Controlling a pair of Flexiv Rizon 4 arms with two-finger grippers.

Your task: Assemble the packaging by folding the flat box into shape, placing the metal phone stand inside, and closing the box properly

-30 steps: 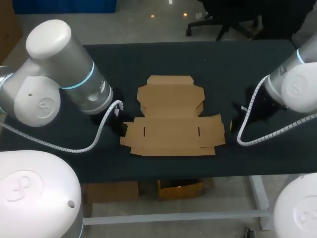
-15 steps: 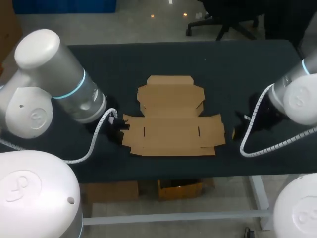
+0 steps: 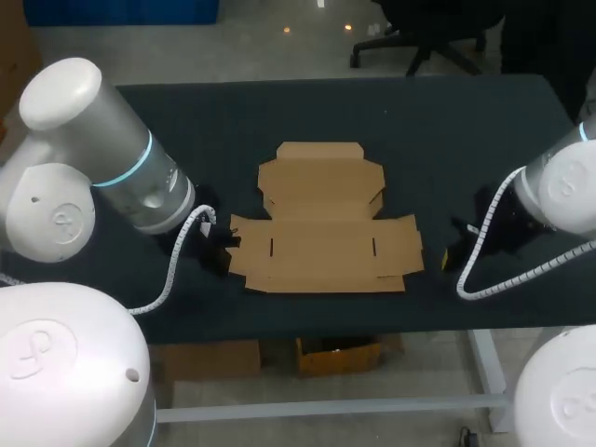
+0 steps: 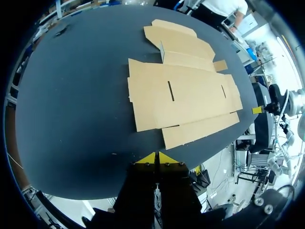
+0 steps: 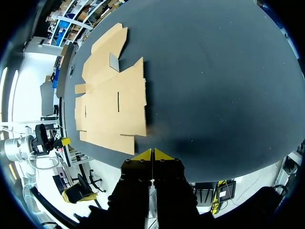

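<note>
In middle of table (image 3: 419, 121), flat box (image 3: 321, 223) lies unfolded. Our left pincer (image 4: 156, 158) sits just off its left side, our right pincer (image 5: 152, 154) near its right side. We see tips of these 2 pincers pressed together.

A dark, matte tabletop (image 3: 419, 121) spans the head view almost from side to side, its far and near edges straight. The surface is plain and evenly lit, with only soft shadows on it. A pale metal frame (image 3: 372, 407) shows under its near edge.
</note>
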